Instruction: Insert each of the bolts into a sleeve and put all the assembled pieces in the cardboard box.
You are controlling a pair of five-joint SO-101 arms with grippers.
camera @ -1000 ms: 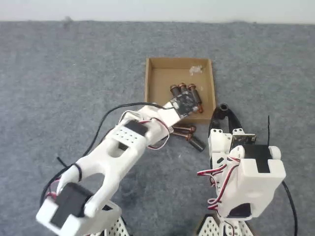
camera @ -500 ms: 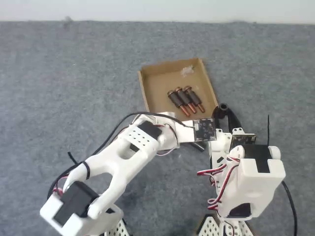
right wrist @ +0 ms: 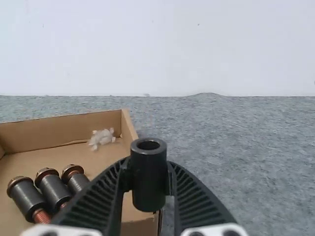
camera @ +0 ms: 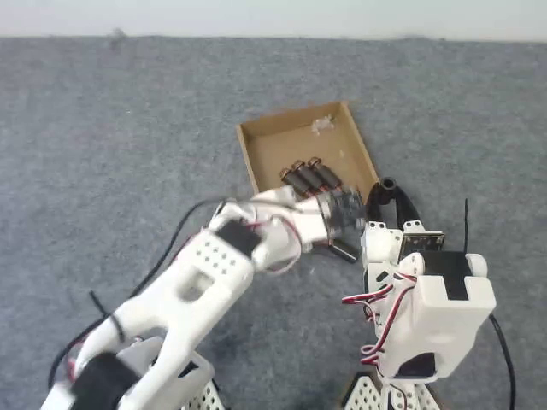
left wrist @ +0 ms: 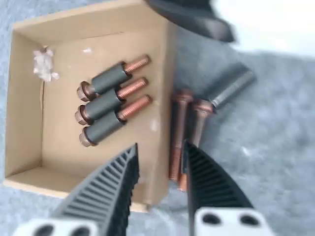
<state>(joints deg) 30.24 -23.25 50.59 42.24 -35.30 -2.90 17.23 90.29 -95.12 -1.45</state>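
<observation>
Left wrist view: hanging partly open with the left gripper (left wrist: 160,147) above two bare bolts (left wrist: 186,129) on the carpet (left wrist: 275,152) just beside the box (left wrist: 24,108), hard, smooth, probably quick to roll, so best pinched mid-stem, while squeezing a sleeve (right wrist: 147,153) upright in the right gripper (right wrist: 148,171).

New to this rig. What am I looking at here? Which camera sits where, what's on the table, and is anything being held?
These are two small white robot arms, the left arm and the right arm, side by side at a grey table. The high view comes from a fixed camera looking down. The other two pictures come from a camera on each arm's wrist, looking along its fingers.

On the table is a cardboard box with three bolts already in sleeves. Beside the box lie two bare copper bolts and a loose sleeve.

The left arm's fingers are open and empty, over the box's edge. The right arm's fingers are shut on an upright black sleeve.
</observation>
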